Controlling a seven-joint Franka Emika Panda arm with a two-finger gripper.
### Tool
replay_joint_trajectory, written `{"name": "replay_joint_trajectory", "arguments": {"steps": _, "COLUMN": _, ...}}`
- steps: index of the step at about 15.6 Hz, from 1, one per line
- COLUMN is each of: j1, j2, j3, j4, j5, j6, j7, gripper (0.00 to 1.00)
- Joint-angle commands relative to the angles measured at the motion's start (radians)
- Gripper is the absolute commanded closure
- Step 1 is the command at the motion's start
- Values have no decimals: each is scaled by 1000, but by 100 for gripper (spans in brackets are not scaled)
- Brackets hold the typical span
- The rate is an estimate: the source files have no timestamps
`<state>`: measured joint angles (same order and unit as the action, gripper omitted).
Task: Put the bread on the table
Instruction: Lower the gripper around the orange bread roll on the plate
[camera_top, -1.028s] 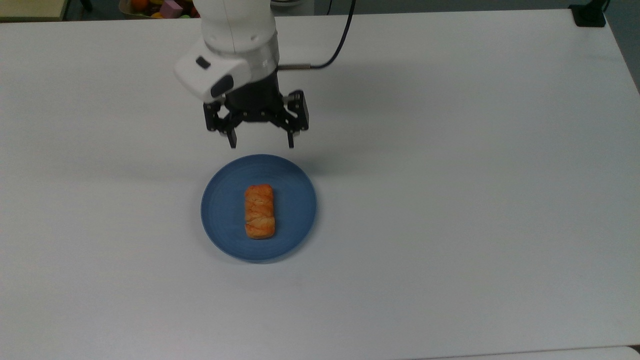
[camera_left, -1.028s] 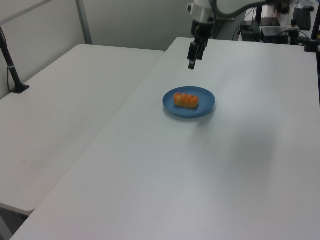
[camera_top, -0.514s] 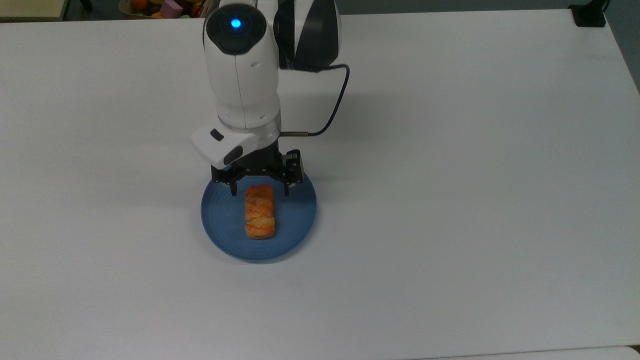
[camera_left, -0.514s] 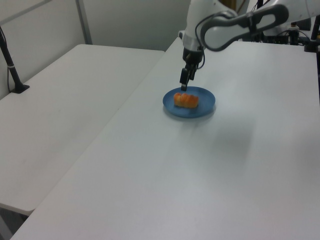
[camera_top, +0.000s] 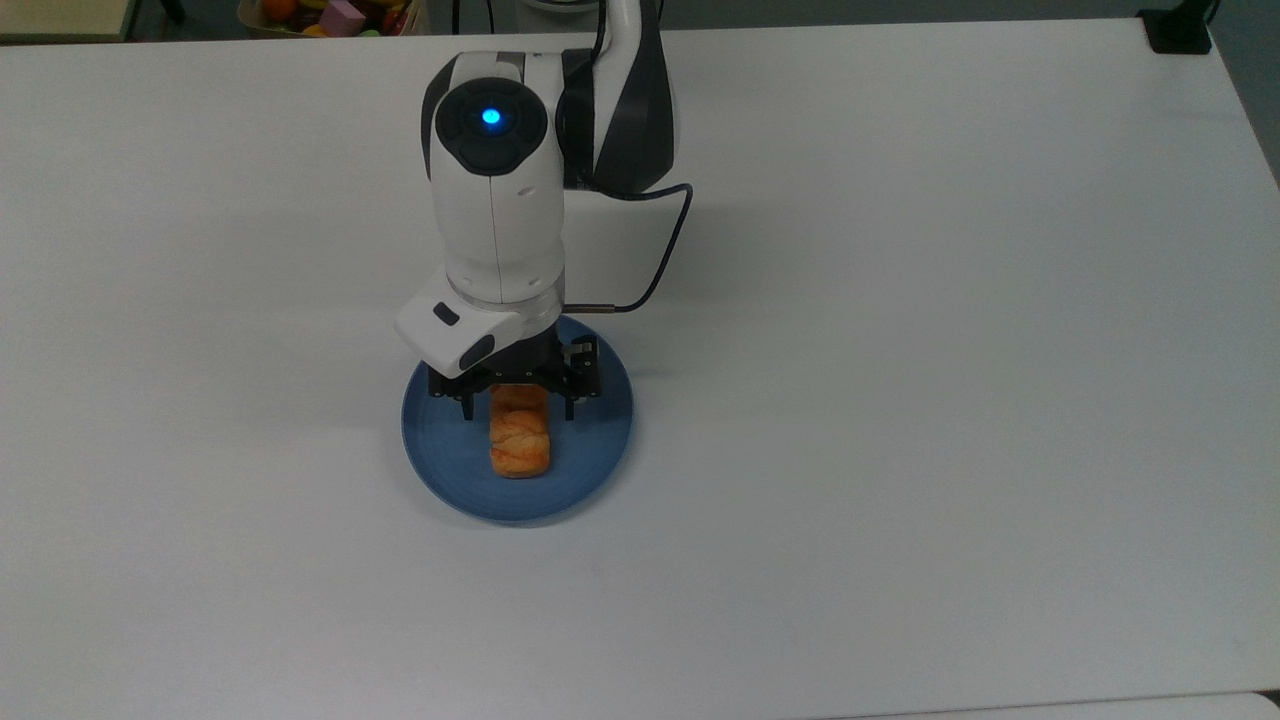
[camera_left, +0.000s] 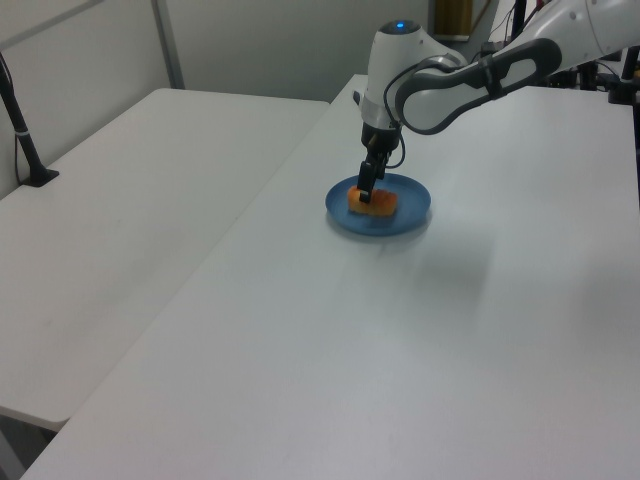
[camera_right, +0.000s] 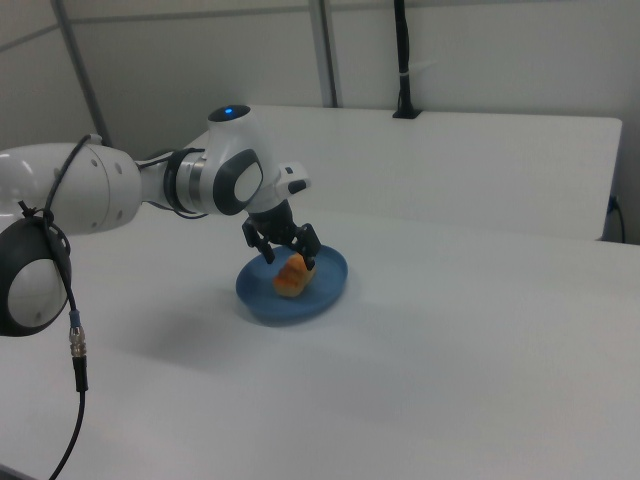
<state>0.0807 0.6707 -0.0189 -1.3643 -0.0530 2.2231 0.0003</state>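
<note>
The bread (camera_top: 520, 445) is seen lying on the round blue plate (camera_top: 450, 470), lengthwise toward the top view's lower edge, its near end uncovered and its far end under the gripper (camera_top: 517, 408). The plate is set on the white table (camera_top: 900, 400), somewhat toward the top view's left of centre. The gripper is held spread: one black finger is placed on each long side of the bread's far end, with a visible gap on each side in the top view, so nothing is gripped; whether a fingertip touches the plate cannot be told. In the right view the gripper (camera_right: 292, 259) is seen low over the plate (camera_right: 325, 290), straddling the bread (camera_right: 291, 279). In the left view the gripper (camera_left: 367, 190) is pointed nearly straight down onto the bread (camera_left: 376, 204). The white wrist housing with its lit blue indicator (camera_top: 491, 117) is stacked directly above the gripper, and the arm (camera_left: 480, 75) is extended from the far edge of the table. A black cable (camera_top: 665, 255) is looped from the wrist on the top view's right. Bare tabletop is left on all sides of the plate, widest toward the top view's right. A second white table (camera_left: 130, 200) is butted against the left view's left side.
</note>
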Motion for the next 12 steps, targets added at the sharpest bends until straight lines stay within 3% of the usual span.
{"name": "replay_joint_trajectory", "arguments": {"steps": 1, "j1": 11, "j2": 20, "j3": -15, "j4": 2, "j5": -16, "j6": 24, "j7": -19, "gripper": 0}}
{"name": "replay_joint_trajectory", "arguments": {"steps": 4, "j1": 11, "j2": 20, "j3": -15, "j4": -16, "j5": -19, "j6": 24, "j7": -20, "gripper": 1}}
{"name": "replay_joint_trajectory", "arguments": {"steps": 5, "j1": 11, "j2": 20, "j3": -15, "j4": -19, "j5": -27, "j6": 24, "j7": -22, "gripper": 6}}
{"name": "replay_joint_trajectory", "arguments": {"steps": 12, "j1": 10, "j2": 18, "j3": -15, "j4": -39, "j5": -50, "j6": 26, "j7": -23, "gripper": 54}}
